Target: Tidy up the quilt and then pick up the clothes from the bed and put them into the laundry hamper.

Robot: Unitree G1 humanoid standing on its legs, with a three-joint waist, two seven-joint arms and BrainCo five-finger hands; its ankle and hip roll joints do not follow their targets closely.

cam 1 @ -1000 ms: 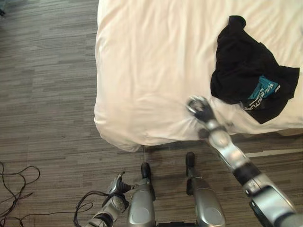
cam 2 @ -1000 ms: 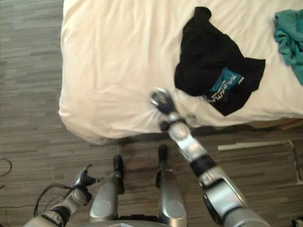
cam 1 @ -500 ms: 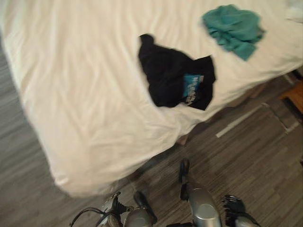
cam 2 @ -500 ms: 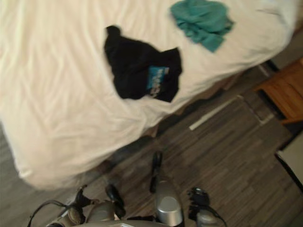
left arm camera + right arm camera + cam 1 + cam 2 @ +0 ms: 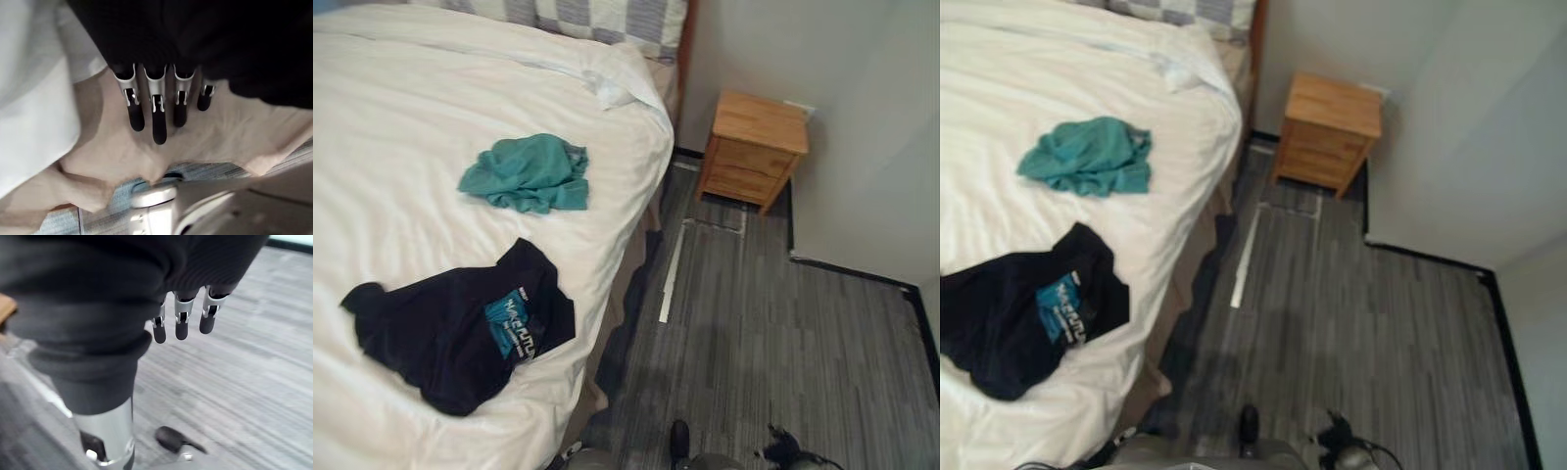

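Black shirt [image 5: 450, 333] and teal garment [image 5: 527, 174] lay apart on white quilt [image 5: 401, 108], nightstand [image 5: 754, 147] beside bed, left hand [image 5: 156, 105] and right hand [image 5: 183, 320] relaxed, fingers straight, empty.

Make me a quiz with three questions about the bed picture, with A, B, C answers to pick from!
1. Where does the wooden nightstand stand?
A. on the floor beside the bed
B. on top of the bed
C. under the quilt

2. How many pieces of clothing lie on the white quilt?
A. none
B. two
C. five

3. What are the left hand and right hand doing?
A. squeezing a shirt
B. pulling the quilt
C. holding nothing, fingers straight

Answers:
1. A, it sits on the grey floor by the head of the bed.
2. B, a teal garment and a black T-shirt.
3. C, both wrist views show straight fingers with nothing in them.
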